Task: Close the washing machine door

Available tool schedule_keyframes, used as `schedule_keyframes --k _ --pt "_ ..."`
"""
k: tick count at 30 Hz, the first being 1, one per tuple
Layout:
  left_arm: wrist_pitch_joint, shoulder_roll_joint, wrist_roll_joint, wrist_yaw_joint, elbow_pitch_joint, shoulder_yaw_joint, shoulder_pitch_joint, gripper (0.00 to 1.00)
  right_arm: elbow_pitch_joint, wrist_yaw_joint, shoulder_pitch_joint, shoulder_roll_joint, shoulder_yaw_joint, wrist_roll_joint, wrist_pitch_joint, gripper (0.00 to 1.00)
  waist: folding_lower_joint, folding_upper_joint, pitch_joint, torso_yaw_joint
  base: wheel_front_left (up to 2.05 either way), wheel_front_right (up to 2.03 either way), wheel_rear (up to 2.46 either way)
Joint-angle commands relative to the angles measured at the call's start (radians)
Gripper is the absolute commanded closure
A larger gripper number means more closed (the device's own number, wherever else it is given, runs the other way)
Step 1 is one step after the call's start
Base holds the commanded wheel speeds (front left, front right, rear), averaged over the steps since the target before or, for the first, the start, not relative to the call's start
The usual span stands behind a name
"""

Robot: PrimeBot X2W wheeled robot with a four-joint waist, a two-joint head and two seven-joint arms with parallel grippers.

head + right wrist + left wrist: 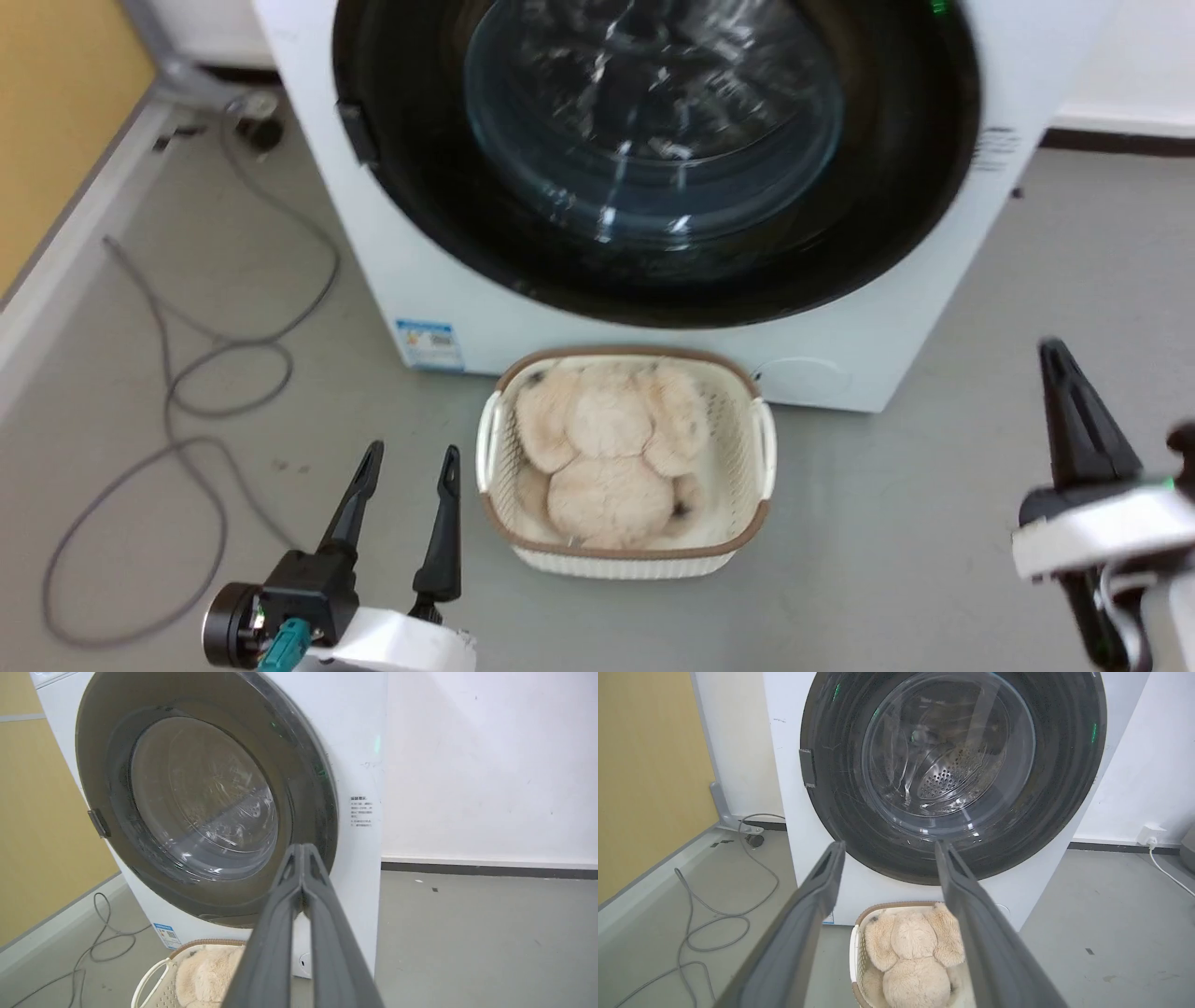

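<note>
Grey floor in front of the white washing machine. Washing machine door lies flush against the front, judged shut; latch unconfirmed. Left gripper spread, empty. Right gripper fingers pressed together, empty. Both hang low, clear of the door. Basket holding a plush toy sits just beside the machine base; loose cable at left.

White basket sat just right of left claw, fluffy teddy inside. Grey cord lay left of claw.
</note>
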Motion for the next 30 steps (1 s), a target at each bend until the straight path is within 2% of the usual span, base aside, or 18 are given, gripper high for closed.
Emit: schedule_keyframes --k 1,4,9,10,11,18,30 --pt "-0.004 0.005 -0.004 0.004 0.007 0.005 0.015 0.00 -0.033 -0.001 0.041 0.021 -0.019 -0.026 -0.004 1.00 0.0001 0.0000 -0.022 -0.021 0.00 0.00 0.00" --pt "-0.004 0.009 0.008 0.012 0.027 0.005 0.022 0.00 -0.106 -0.001 0.113 0.058 -0.059 -0.096 -0.004 1.00 0.0001 0.0000 -0.034 -0.026 0.00 0.00 0.00" --pt "-0.004 0.008 0.017 0.017 0.049 -0.005 0.032 0.00 -0.175 -0.001 0.208 0.132 -0.103 -0.145 0.006 1.00 0.0001 0.0000 -0.046 -0.028 0.00 0.00 0.00" --pt "-0.004 0.009 0.021 0.017 0.053 -0.009 0.035 0.00 -0.182 -0.001 0.225 0.139 -0.106 -0.158 0.007 0.53 0.0001 0.0000 -0.049 -0.027 0.00 0.00 0.00" --pt "-0.004 0.010 0.025 0.017 0.057 -0.012 0.037 0.00 -0.189 -0.001 0.242 0.143 -0.106 -0.176 0.008 0.00 0.0001 0.0000 -0.053 -0.026 0.00 0.00 0.00" --pt "-0.004 0.010 0.035 0.030 0.067 -0.016 0.053 0.00 -0.231 -0.001 0.326 0.186 -0.124 -0.199 0.005 0.00 0.0001 0.0000 -0.067 -0.024 0.00 0.00 0.00" --pt "-0.004 0.012 0.043 0.045 0.063 -0.022 0.056 0.00 -0.261 -0.001 0.353 0.201 -0.111 -0.197 0.002 0.00 0.0001 0.0000 -0.063 -0.024 0.00 0.00 0.00"
